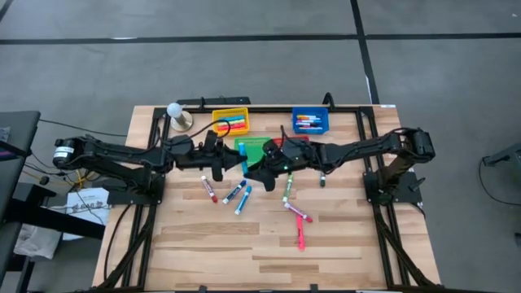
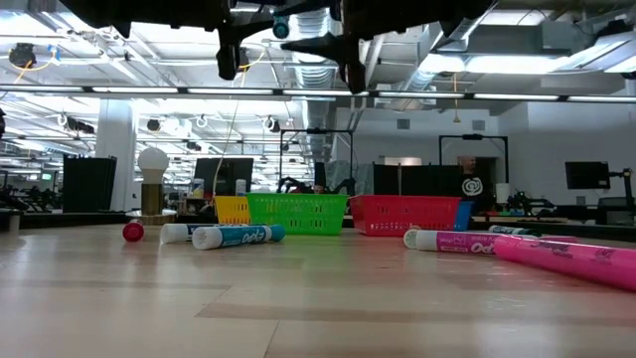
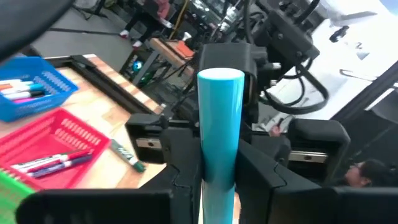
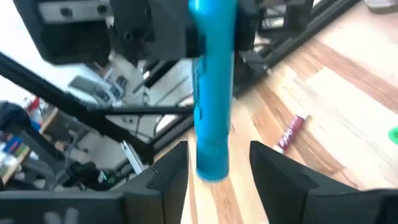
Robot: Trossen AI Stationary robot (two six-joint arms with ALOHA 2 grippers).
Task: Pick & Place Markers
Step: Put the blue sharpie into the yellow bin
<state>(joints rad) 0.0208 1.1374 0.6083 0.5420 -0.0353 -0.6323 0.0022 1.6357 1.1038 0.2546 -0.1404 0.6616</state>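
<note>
The wooden table (image 1: 244, 244) stands on a grey floor, with four small baskets at its far side: yellow (image 1: 230, 122), green (image 1: 254, 146), red (image 1: 281, 142) and blue (image 1: 310, 120). Loose markers (image 1: 234, 192) lie on the boards in front of them, from a red one (image 1: 209, 189) at the left to a pink one (image 1: 301, 236) further right. The two arms meet above the middle of the table, well over the boards. The left gripper (image 3: 217, 180) is pinching a light blue marker (image 3: 219, 124) between its fingers and holds it out towards the other arm. The right gripper (image 4: 214, 168) faces it with its fingers spread, and the free end of the marker reaches between them, with a gap at each side. I judge this step to be a handover of one marker from right to left. Next, the left fingers should stay pressed together on the marker as the right ones draw away, otherwise it may drop; then it can go to a basket.
</note>
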